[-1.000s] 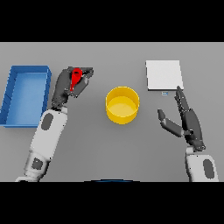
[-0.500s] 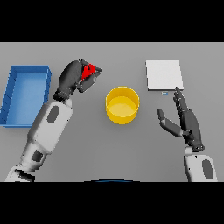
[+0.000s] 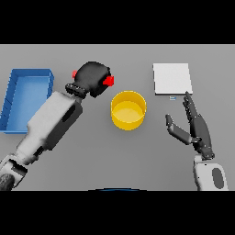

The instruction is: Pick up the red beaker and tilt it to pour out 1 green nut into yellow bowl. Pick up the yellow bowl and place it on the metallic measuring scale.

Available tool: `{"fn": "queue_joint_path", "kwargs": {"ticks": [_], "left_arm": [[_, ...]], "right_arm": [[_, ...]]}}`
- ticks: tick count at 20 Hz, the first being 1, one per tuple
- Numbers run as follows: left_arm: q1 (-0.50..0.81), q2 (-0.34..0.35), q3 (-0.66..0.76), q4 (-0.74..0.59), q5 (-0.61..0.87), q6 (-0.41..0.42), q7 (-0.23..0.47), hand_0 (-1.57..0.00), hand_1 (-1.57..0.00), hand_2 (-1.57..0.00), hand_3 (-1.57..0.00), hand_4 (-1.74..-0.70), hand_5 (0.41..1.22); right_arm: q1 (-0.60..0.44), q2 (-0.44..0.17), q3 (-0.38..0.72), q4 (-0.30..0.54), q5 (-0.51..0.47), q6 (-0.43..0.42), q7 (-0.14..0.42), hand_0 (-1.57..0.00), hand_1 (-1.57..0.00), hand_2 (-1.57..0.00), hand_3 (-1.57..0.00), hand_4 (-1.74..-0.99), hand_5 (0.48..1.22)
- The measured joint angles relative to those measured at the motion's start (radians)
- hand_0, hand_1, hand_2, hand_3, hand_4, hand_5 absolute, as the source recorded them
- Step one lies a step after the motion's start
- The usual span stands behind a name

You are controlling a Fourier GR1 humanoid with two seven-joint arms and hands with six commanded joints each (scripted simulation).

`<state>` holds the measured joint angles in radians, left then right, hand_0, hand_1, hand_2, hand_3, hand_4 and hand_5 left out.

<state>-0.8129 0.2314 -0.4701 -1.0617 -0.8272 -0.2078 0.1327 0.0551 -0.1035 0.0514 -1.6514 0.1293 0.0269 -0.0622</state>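
The red beaker (image 3: 108, 81) is almost wholly hidden inside the left hand (image 3: 93, 78), whose dark fingers are curled round it; only a small red piece shows at the hand's right edge and another red bit at its left edge. Hand and beaker are above the table, just up and to the left of the yellow bowl (image 3: 128, 110), and the red end on the right points toward the bowl's rim without touching it. Whether the beaker is tilted cannot be told from the little that shows. The bowl stands upright near the middle of the table, its inside plain yellow; no nut can be made out in it.

To the bowl's upper right lies the metallic measuring scale (image 3: 172, 78), a pale square plate, apart from the bowl. Below the scale the right hand (image 3: 193, 127) is raised on edge, fingers straight and relaxed, thumb spread toward the bowl, holding nothing. A blue tray (image 3: 27, 98) sits at the far left. The grey table (image 3: 92, 160) is a flat, even surface.
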Motion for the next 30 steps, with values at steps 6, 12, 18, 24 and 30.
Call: {"fn": "queue_joint_path", "kwargs": {"ticks": [6, 12, 18, 24, 30], "left_arm": [[-0.137, 0.004, -0.128, 0.075, -0.134, -0.185, 0.013, -1.57, -1.57, -1.57, -1.31, -1.68, 1.217], [-0.248, -0.013, -0.242, 0.149, -0.247, -0.270, -0.040, -1.57, -1.57, -1.57, -1.34, -1.72, 1.220], [-0.322, -0.027, -0.358, 0.203, -0.353, -0.265, -0.105, -1.57, -1.57, -1.57, -1.51, -1.73, 1.221], [-0.379, -0.044, -0.482, 0.236, -0.459, -0.285, -0.150, -1.57, -1.57, -1.57, -1.55, -1.74, 1.221], [-0.432, -0.078, -0.545, 0.282, -0.514, -0.315, -0.180, -1.57, -1.57, -1.57, -1.57, -1.74, 1.221]], "right_arm": [[0.003, 0.020, -0.015, 0.009, -0.050, 0.016, 0.018, 0.00, 0.00, 0.00, 0.00, -1.292, 0.635], [-0.004, 0.028, -0.022, 0.018, -0.074, 0.026, 0.021, 0.00, 0.00, 0.00, 0.00, -1.297, 0.607], [-0.011, 0.021, -0.020, 0.014, -0.051, 0.012, 0.025, 0.00, 0.00, 0.00, 0.00, -1.297, 0.602], [-0.008, 0.019, -0.024, 0.007, -0.054, 0.009, 0.031, 0.00, 0.00, 0.00, 0.00, -1.290, 0.607], [-0.005, 0.017, -0.018, 0.010, -0.030, -0.003, 0.016, 0.00, 0.00, 0.00, 0.00, -1.277, 0.598]]}}
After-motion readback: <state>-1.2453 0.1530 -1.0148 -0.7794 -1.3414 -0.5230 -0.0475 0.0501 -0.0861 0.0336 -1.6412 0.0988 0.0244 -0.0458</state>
